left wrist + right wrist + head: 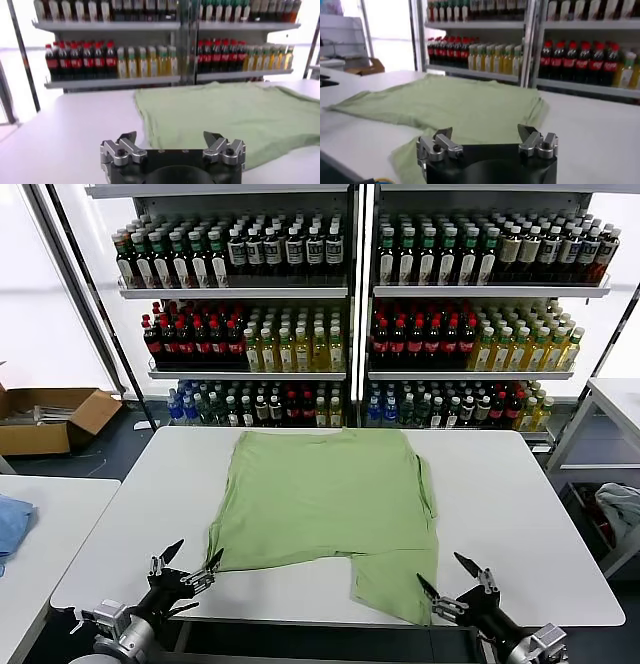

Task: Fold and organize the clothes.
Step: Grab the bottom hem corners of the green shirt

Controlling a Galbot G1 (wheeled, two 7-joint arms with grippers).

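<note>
A plain light green short-sleeved shirt (325, 504) lies spread flat on the white table (510, 514), one sleeve reaching toward the front edge at the right. It also fills the middle of the left wrist view (235, 115) and the right wrist view (455, 105). My left gripper (188, 566) hovers open at the table's front left, just off the shirt's near left corner. Open as well, my right gripper (452, 576) sits at the front right beside the sleeve. Nothing is between either pair of fingers. In the wrist views each gripper, left (170, 137) and right (485, 131), faces the shirt with empty jaws.
Shelves of bottles (350, 314) stand close behind the table. A cardboard box (45, 416) lies on the floor at the left. A second table (40, 534) at the left holds a blue cloth (10, 524). A pale cloth (620, 509) sits at the right.
</note>
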